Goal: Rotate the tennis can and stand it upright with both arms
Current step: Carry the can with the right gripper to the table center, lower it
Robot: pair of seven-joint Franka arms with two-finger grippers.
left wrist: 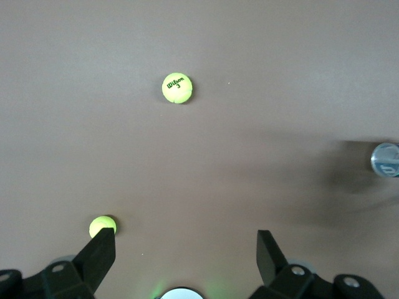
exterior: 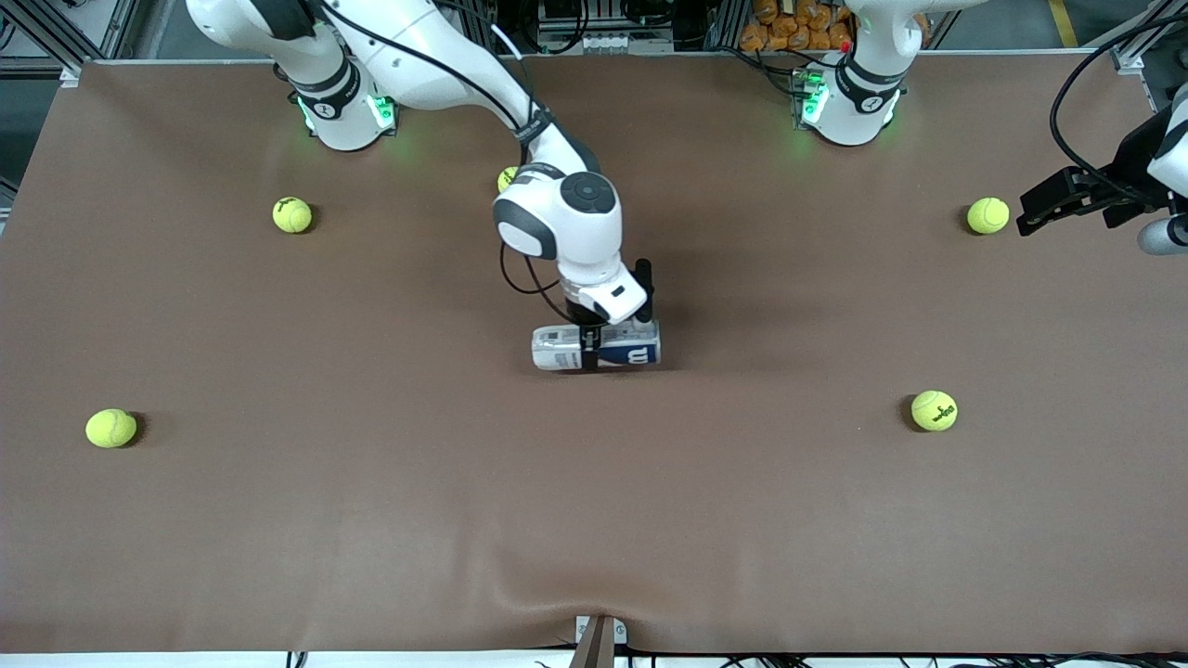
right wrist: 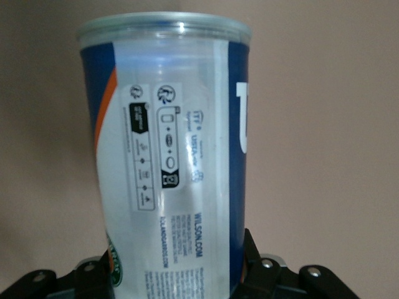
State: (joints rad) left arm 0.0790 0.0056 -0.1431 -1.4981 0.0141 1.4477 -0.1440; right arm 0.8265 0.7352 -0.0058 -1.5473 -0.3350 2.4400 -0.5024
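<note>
Front view: tennis can (exterior: 596, 346) is held on its side a little above mid-surface (exterior: 371, 520), long axis running between the two arms' ends of the surface. Right gripper (exterior: 594, 348) comes down from above, jaws closed across the can's body near its middle. Left gripper (exterior: 1030, 218) waits near a tennis ball (exterior: 987, 215), well apart from the can.

Left wrist view: jaws wide, empty; the can's end (left wrist: 385, 159) shows off to one side.

Right wrist view: can (right wrist: 168, 156) clamped between the jaws, axis running straight out from them.

Judgement: right arm has the can; left must close in.
</note>
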